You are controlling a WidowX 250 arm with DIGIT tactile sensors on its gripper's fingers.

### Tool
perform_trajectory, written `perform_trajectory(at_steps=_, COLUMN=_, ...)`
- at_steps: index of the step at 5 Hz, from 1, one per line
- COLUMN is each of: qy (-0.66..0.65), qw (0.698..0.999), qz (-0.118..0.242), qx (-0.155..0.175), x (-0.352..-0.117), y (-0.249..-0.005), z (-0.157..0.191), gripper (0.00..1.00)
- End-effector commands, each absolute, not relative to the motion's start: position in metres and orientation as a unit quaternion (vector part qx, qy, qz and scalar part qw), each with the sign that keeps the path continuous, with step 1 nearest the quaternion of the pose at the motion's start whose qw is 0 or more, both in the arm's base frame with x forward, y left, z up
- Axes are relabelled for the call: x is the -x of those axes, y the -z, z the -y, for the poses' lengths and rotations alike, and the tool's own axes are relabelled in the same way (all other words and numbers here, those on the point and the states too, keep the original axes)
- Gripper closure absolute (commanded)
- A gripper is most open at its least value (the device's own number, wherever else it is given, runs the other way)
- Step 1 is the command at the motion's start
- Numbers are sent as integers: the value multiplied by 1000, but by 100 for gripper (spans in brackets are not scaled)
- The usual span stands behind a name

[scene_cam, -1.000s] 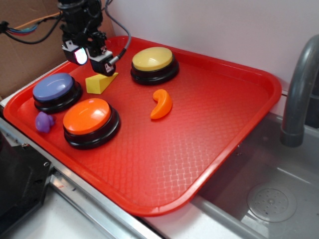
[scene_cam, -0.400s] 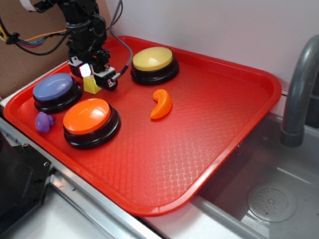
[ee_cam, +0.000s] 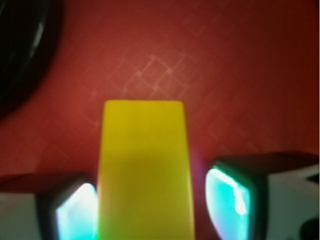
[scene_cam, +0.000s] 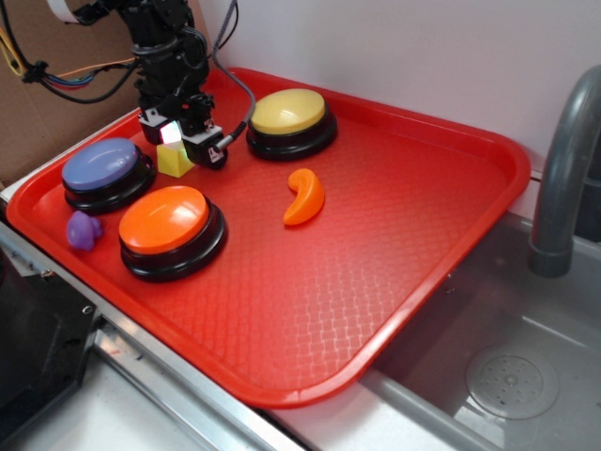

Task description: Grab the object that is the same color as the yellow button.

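With the arm down at the back-left of the shallow red plastic tray [scene_cam: 451, 235], the black gripper [scene_cam: 183, 143] sits right over the small solid yellow wedge-shaped block [scene_cam: 174, 162], and only the block's lower front corner peeks out beneath it. That block lies on the tray floor between the purple-topped round button [scene_cam: 106, 172] and the large round push button with the pale yellow dome on a black base [scene_cam: 290, 120], just behind the orange-topped round button [scene_cam: 170, 228]. Also in the tray: an orange crescent piece [scene_cam: 304, 196] near the middle and a small purple piece [scene_cam: 84, 228] by the front-left rim. Nothing is stacked, everything lies apart. Beside the tray, a grey faucet [scene_cam: 563, 178] stands over a sink [scene_cam: 498, 366].

Over to the wrist view now: the yellow wedge [ee_cam: 144, 170] fills the centre, flanked by the two glowing fingers [ee_cam: 231, 197], one on each side. The left one looks to be touching the block's flank or very nearly, while a thin strip of red shows on the right, so the gripper [ee_cam: 152, 205] is narrowed around it, not yet clearly clamped.

I'd judge the block light, rigid and smooth, likely a bit slippery. Its parallel flat sides are the sensible hold, toward the thicker end rather than the thin edge, where it could squirt out.
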State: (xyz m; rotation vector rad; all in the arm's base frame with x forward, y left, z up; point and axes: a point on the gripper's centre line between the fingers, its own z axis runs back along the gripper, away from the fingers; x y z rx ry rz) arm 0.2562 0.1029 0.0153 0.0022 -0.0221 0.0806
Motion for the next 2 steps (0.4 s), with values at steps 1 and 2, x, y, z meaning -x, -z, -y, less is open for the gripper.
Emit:
perform_trajectory(at_steps=1, qy=-64, qw=998, qz=3, qx=-7, x=-254, y=-50, z=-109, gripper=100)
perform_trajectory(at_steps=2, qy=-72, qw=997, qz=-16, qx=-32, x=-263, y=-83, z=-75, gripper=100)
